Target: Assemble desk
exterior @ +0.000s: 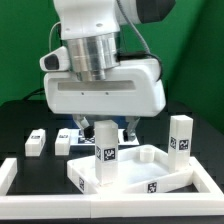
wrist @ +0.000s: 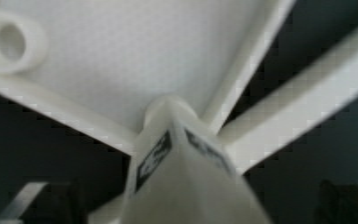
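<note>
Four small white plastic block legs bearing black-and-white square tags are seen in the exterior view. One upright leg (exterior: pixel 106 152) is stood at the end of the white plastic rectangular tray-like tabletop (exterior: pixel 137 160) that lies toward the exterior view's left. Whether it is seated in the tabletop cannot be told. A second upright leg (exterior: pixel 180 138) is placed at the tabletop's far side, toward the exterior view's right. Two lying legs (exterior: pixel 37 142) (exterior: pixel 63 143) are set side by side on the black table (exterior: pixel 20 122), apart from the tabletop, toward the exterior view's left.

The two-finger gripper (exterior: pixel 104 132) is held over the upright leg, with its jaws spread wide to either side of the leg's top. A gap is seen on both sides, so nothing is gripped.

In the wrist view the upright leg (wrist: pixel 176 165) is seen end-on and blurred, with the gripper (wrist: pixel 185 205) around it. Behind it the tabletop (wrist: pixel 149 60) is shown with its raised rim and a round hole (wrist: pixel 7 42).

A long white border rail (exterior: pixel 8 176) is laid along the table's edge.
</note>
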Controlling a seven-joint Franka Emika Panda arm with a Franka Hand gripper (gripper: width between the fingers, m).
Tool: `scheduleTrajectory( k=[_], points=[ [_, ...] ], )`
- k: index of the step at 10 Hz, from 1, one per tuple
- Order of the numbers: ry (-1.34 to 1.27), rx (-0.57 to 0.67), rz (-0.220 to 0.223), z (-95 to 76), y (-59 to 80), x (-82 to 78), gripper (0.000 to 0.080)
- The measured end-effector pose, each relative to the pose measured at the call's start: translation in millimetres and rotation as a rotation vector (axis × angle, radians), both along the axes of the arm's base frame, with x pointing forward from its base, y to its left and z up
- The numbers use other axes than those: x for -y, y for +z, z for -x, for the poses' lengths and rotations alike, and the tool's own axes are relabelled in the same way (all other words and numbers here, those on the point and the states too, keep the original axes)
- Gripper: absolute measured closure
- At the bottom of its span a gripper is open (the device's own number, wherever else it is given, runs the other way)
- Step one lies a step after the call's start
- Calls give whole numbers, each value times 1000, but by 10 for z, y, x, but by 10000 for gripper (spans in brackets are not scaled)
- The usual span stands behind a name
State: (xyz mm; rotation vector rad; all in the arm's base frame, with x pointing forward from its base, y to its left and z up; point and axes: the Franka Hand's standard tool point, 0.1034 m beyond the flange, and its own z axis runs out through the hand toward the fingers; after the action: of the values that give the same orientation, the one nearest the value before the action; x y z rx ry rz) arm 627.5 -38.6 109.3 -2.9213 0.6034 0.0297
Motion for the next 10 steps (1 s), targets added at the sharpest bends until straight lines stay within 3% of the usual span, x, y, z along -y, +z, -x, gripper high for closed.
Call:
scheduleTrajectory(
  k=[3,6,8,10],
  points=[
    [404,62,6,1,3,11,150],
    [414,62,4,4,-8,10,159],
    [370,55,6,5,-13,24,496],
    [168,27,5,-15,6,84,509]
  ],
)
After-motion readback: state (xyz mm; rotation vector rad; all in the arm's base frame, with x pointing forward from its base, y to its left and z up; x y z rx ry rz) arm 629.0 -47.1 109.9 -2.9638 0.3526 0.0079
